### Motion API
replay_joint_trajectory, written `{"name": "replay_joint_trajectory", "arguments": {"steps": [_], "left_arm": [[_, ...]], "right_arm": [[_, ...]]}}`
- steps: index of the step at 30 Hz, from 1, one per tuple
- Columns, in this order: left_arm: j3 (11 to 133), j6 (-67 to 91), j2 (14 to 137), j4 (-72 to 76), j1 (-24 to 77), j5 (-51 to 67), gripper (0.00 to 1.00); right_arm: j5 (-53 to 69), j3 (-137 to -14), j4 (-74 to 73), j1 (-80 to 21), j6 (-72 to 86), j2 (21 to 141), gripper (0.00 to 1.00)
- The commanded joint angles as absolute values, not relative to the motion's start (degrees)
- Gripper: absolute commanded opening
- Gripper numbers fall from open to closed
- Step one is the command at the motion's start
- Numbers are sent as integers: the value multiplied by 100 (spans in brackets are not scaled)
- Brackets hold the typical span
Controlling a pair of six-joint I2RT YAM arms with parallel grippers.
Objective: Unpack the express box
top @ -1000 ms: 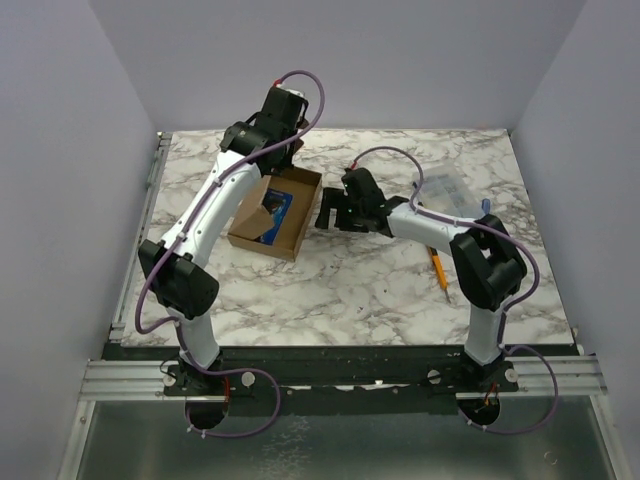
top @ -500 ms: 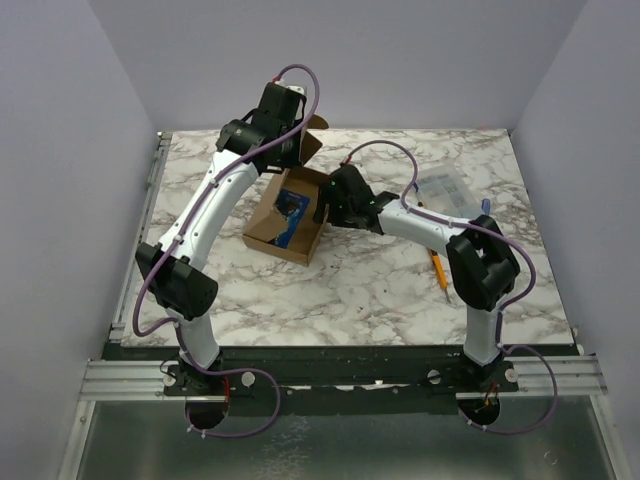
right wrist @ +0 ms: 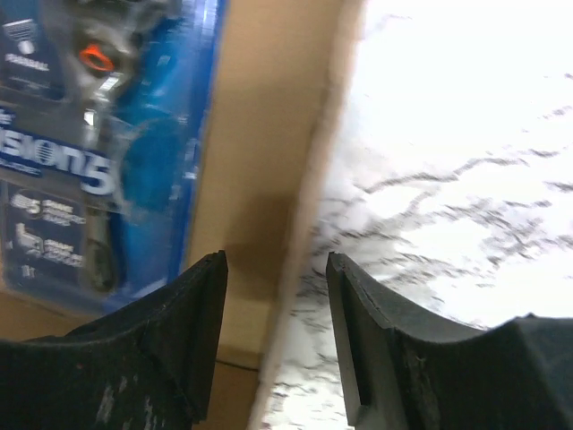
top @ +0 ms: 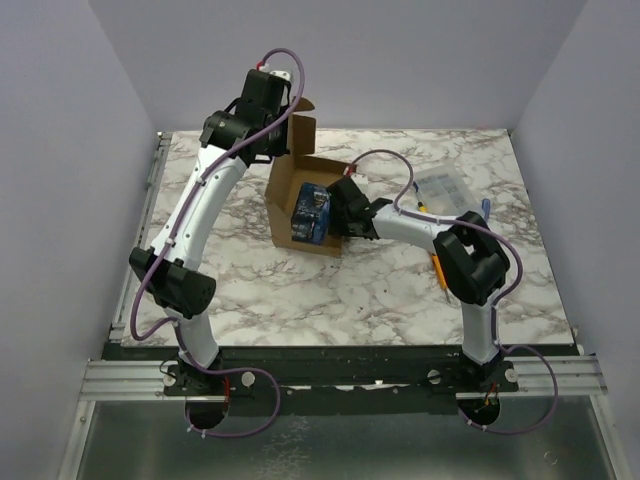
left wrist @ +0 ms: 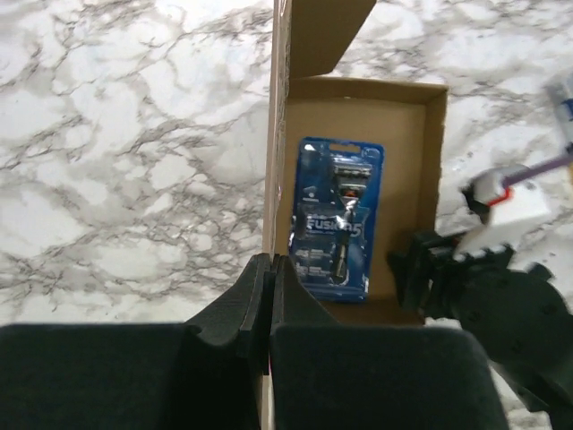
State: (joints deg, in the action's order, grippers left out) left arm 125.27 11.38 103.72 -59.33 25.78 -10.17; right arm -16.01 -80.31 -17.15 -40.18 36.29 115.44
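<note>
**A:** What is seen from above?

**B:** A brown cardboard box (top: 282,200) is seen open on a white, grey-veined marble table (top: 380,290). Its lid (top: 298,128) is raised, and the left gripper (top: 285,135) is closed on that thin flap, with the tray of the box well below the gripper. A glossy blue razor pack (top: 311,212) is laid inside. The right gripper (top: 338,215) is set at the box's right wall, with the pack just ahead of its fingertips. A clear plastic case (top: 447,190) and a yellow pencil (top: 438,268) are found well behind that gripper, beside its arm.

**A:** And from the left wrist?

**B:** The lid is viewed edge-on as a thin brown sheet, and it is pinched between the black fingers (left wrist: 242,305), which are pressed fully together on it. Beyond the fingertips and to the right, the rectangular tray and the flat printed pack (left wrist: 336,219) are shown. The other gripper's black body is seen at the tray's right wall.

**A:** And from the right wrist?

**B:** The matte black fingers (right wrist: 192,331) are spread apart and nothing is gripped. The box's wall edge is seen running through the gap between them. Smooth cardboard and the shiny pack (right wrist: 107,134) are shown on the left finger's side, and bright marble on the right finger's side. Contact with the wall cannot be judged.
</note>
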Motion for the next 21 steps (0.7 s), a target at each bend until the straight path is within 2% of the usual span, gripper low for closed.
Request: {"name": "replay_joint_trajectory", "arguments": {"steps": [1, 6, 11, 15, 21], "left_arm": [[11952, 885, 10333, -5804, 2082, -1262, 0], [11511, 721, 10208, -5579, 1818, -1337, 0], [11176, 664, 10098, -5382, 1745, -1316, 24], [10788, 610, 9928, -5114, 1741, -1127, 42], [10575, 549, 9742, -4973, 1744, -1235, 55]], "right_arm": [[-2220, -7602, -1897, -4051, 3437, 11206, 56], [-2374, -7285, -1986, -4039, 3252, 11006, 55], [-1882, -7216, -1863, -4041, 2824, 10840, 58], [-1630, -7355, -1931, -4041, 2413, 10550, 69], [-1531, -7869, -2315, -4039, 1353, 10107, 96]]}}
